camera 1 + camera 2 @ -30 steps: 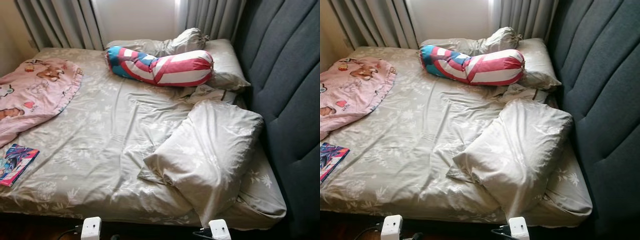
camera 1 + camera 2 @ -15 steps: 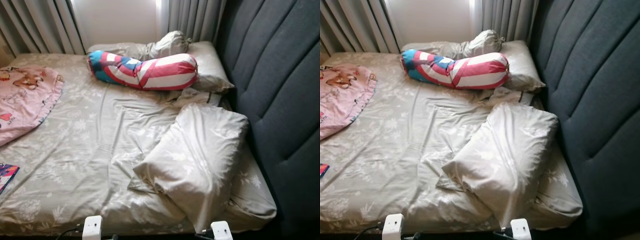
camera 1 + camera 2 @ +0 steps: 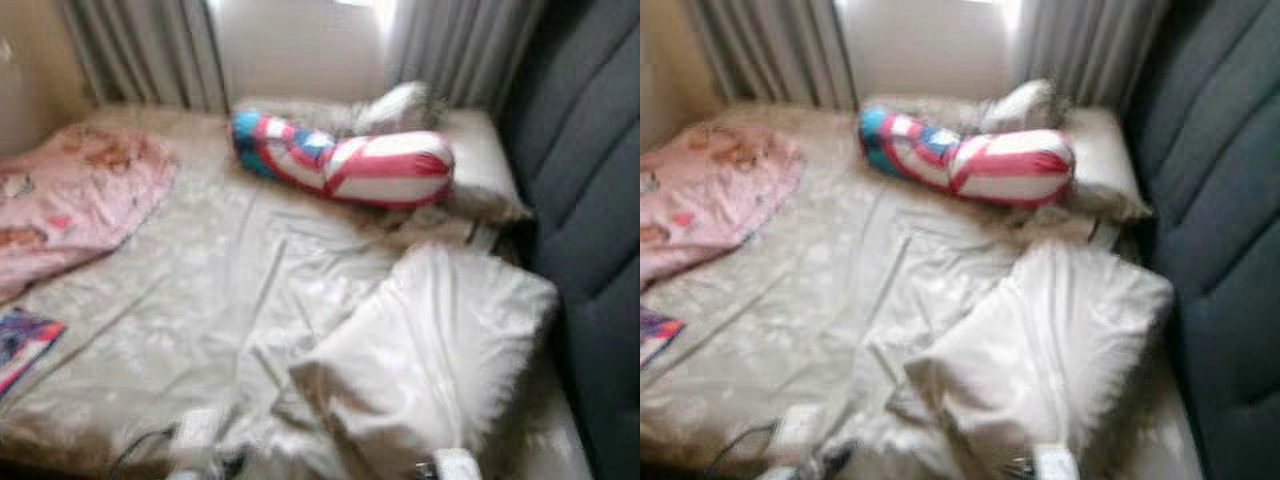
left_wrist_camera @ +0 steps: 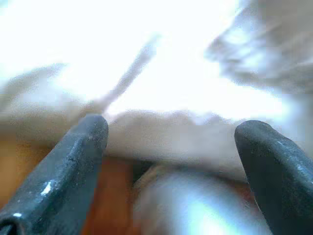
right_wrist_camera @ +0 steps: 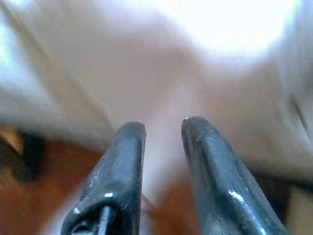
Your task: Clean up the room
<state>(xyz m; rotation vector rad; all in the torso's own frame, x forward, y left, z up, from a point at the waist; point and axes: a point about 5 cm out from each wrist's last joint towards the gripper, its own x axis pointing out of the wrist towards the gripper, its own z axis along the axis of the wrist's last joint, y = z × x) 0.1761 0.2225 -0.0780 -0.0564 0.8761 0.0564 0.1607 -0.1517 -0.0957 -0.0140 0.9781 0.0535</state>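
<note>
Both eye views are smeared with blur, so I tell only the larger shapes. At the near edge of the bed my left claw has its two black fingers spread wide apart, nothing between them, pointing at pale sheet with brown floor below it. My right claw points at pale cloth too, its fingers drawn close with a narrow gap between them and nothing pinched there. Just beyond, near the bed's near right corner, a big pale pillow lies tilted and rumpled on the sheet, close to the dark padded headboard along the right edge. At the near left edge lies a colourful book, partly cut off by the frame. Farther along the left edge a pink blanket is bunched up. Toward the far right corner a red, white and blue bolster lies across the bed, resting against a second pale pillow. Grey curtains hang behind the far edge.
</note>
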